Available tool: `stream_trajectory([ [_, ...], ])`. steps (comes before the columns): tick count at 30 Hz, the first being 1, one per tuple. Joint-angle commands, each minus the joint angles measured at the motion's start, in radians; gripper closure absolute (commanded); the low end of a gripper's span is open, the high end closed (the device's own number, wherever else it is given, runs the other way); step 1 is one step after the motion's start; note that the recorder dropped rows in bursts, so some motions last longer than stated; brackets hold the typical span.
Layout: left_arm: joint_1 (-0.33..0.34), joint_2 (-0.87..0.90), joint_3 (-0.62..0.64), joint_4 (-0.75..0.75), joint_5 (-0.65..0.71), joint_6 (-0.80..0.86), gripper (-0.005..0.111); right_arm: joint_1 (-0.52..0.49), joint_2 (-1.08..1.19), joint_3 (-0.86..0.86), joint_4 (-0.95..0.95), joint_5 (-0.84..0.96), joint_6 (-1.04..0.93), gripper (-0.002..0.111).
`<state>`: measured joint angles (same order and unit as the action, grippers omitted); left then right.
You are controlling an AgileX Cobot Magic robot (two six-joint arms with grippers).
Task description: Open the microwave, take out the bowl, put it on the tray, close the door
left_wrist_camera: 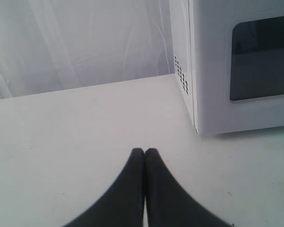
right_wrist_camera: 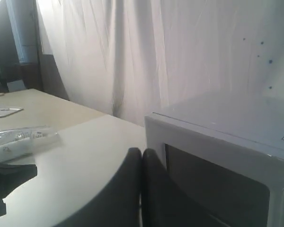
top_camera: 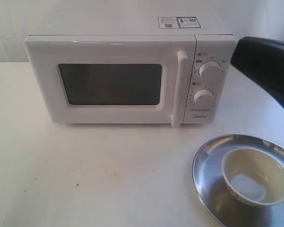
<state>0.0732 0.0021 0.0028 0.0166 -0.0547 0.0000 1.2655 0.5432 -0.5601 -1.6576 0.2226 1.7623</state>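
The white microwave (top_camera: 118, 80) stands at the back of the table, its door (top_camera: 109, 54) closed flat and the vertical bar handle (top_camera: 181, 87) beside the dials. In front of it to the right, the cream bowl (top_camera: 255, 176) sits upright on the silver tray (top_camera: 206, 165). My left gripper (left_wrist_camera: 145, 151) is shut and empty, low over bare table left of the microwave's (left_wrist_camera: 213, 71) side. My right gripper (right_wrist_camera: 142, 151) is shut and empty, raised in front of the microwave (right_wrist_camera: 227, 123). The right arm (top_camera: 267, 61) shows as a dark shape right of the dials.
Two round dials (top_camera: 209, 70) sit on the control panel. A white curtain hangs behind the table. In the right wrist view, a clear plastic packet (right_wrist_camera: 23, 137) lies on a farther surface.
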Motion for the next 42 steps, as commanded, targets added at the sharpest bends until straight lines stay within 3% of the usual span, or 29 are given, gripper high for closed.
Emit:
stream_trajectory([
  [1, 0.0, -0.002, -0.003, -0.008, -0.005, 0.0, 0.107, 0.002, -0.023, 0.035, 0.006, 0.086, -0.12, 0.108],
  [5, 0.0, -0.002, -0.003, -0.008, -0.005, 0.0, 0.107, 0.002, -0.011, 0.15, 0.132, 0.437, -0.078, 0.108],
  [11, 0.0, -0.002, -0.003, -0.008, -0.005, 0.0, 0.107, -0.042, -0.066, 0.256, 0.013, 0.464, -0.067, 0.108],
  [14, 0.0, -0.002, -0.003, -0.008, -0.005, 0.0, 0.107, -0.354, -0.216, 0.332, 0.013, 0.299, 0.003, 0.108],
  [19, 0.0, -0.002, -0.003, -0.008, -0.005, 0.0, 0.107, -0.646, -0.361, 0.428, 0.009, 0.145, -0.005, 0.108],
  [21, 0.0, -0.002, -0.003, -0.008, -0.005, 0.0, 0.107, -0.717, -0.404, 0.464, 0.009, 0.102, -0.005, 0.108],
  [35, 0.0, -0.002, -0.003, -0.008, -0.005, 0.0, 0.107, -0.738, -0.433, 0.548, 0.01, -0.049, -0.053, 0.108],
  [38, 0.0, -0.002, -0.003, -0.008, -0.005, 0.0, 0.107, -0.738, -0.451, 0.548, 0.247, -0.011, -0.287, 0.108],
  [42, 0.0, -0.002, -0.003, -0.008, -0.005, 0.0, 0.107, -0.738, -0.522, 0.548, 0.672, -0.095, -0.871, 0.108],
])
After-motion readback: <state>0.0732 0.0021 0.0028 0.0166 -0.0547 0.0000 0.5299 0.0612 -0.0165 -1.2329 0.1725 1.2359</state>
